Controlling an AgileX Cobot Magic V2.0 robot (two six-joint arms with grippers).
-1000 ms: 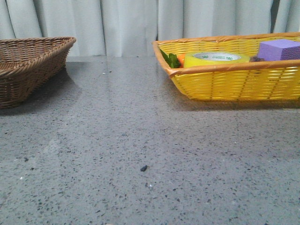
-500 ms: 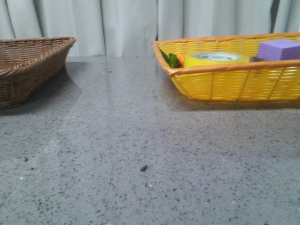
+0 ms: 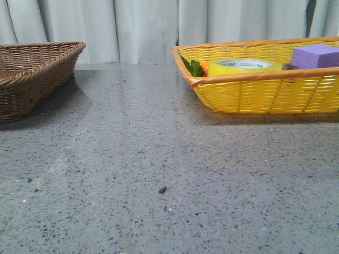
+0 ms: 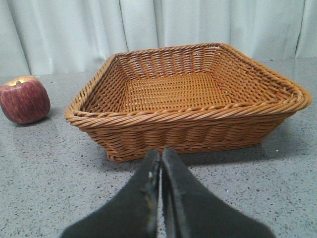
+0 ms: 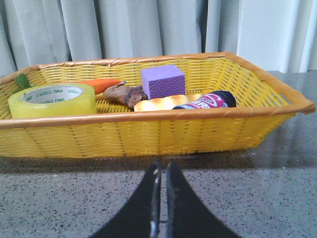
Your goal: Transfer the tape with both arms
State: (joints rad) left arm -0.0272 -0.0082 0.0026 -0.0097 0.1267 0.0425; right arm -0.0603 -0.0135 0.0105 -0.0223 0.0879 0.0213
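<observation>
The yellow tape roll (image 3: 243, 66) lies flat in the yellow basket (image 3: 265, 95) at the back right, near the basket's left end. In the right wrist view the tape (image 5: 52, 100) shows its white core with green lettering. My right gripper (image 5: 162, 166) is shut and empty, low over the table in front of the yellow basket. My left gripper (image 4: 161, 152) is shut and empty, just in front of the brown wicker basket (image 4: 188, 106). Neither gripper shows in the front view.
The brown basket (image 3: 32, 74) stands at the back left. A red apple (image 4: 24, 99) sits beside it. In the yellow basket lie a purple block (image 5: 162, 81), an orange carrot (image 5: 101, 84), a brown root-like piece (image 5: 124, 94) and a dark can (image 5: 208, 100).
</observation>
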